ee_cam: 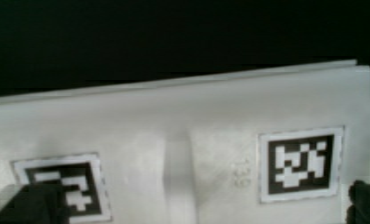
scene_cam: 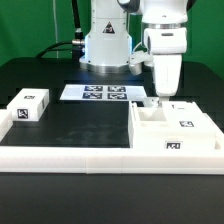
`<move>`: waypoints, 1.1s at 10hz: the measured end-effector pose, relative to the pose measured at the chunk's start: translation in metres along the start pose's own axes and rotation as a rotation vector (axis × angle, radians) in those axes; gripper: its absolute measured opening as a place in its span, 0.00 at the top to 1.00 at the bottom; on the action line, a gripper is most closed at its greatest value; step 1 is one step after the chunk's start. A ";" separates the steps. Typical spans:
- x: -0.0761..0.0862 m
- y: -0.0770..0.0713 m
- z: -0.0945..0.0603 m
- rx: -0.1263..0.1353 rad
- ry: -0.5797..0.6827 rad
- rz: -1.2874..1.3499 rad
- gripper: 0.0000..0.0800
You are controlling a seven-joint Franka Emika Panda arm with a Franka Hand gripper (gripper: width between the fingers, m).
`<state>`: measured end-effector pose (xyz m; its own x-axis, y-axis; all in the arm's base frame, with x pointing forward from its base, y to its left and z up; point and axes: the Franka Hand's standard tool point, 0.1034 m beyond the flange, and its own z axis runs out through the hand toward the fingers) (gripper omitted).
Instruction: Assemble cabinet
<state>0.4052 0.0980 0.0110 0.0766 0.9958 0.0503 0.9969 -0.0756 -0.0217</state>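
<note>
The cabinet (scene_cam: 176, 129), a big white box with black-and-white tags, stands at the exterior view's right on the black table. My gripper (scene_cam: 160, 97) hangs straight down over the cabinet's far left part, just above it. In the wrist view the cabinet's white top (ee_cam: 182, 130) fills the lower part of the frame, with one tag (ee_cam: 301, 160) and a second tag (ee_cam: 66, 185). The dark fingertips (ee_cam: 29, 205) stand wide apart at the frame's edge. The gripper (ee_cam: 196, 208) is open and holds nothing.
A small white tagged box (scene_cam: 28, 106) sits at the exterior view's left. The marker board (scene_cam: 95, 93) lies in front of the robot base (scene_cam: 106, 45). A long white border rail (scene_cam: 70, 155) runs along the table's front.
</note>
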 end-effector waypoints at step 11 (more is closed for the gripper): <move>-0.001 0.001 0.002 -0.002 0.004 0.005 0.91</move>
<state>0.4057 0.0968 0.0094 0.0819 0.9952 0.0537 0.9965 -0.0809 -0.0197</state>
